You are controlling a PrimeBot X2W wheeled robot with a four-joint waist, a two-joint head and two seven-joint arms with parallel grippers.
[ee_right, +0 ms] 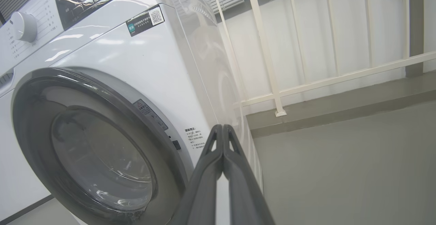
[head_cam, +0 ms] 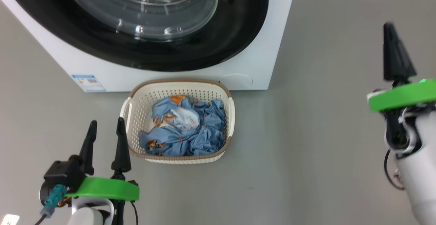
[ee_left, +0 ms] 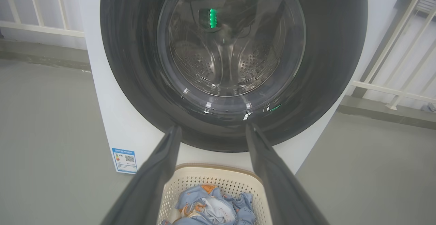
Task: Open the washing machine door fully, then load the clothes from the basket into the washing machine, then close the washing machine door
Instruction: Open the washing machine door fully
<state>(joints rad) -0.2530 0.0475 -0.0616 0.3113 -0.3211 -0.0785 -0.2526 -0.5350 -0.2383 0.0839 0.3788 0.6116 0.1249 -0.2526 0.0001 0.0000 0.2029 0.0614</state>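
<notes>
The door (head_cam: pixel 143 53) is slightly ajar on the washing machine (head_cam: pixel 177 77). Its top is cut off in the head view, and the drum (ee_left: pixel 218 68) behind the glass is pretty murky with reflections. The basket (head_cam: pixel 180 82) sits on the floor (head_cam: pixel 306 150) just in front of the machine, with the clothes (head_cam: pixel 197 136) bunched up inside. The left gripper (head_cam: pixel 106 121) hangs released by the basket's left side. The right gripper (ee_right: pixel 223 127) is clenched on nothing, near the machine's right front corner.

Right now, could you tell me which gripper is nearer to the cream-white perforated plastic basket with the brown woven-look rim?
Left. The left gripper, open, is just beside the basket, at its left edge; the right gripper, shut, is far off to its right.
</notes>
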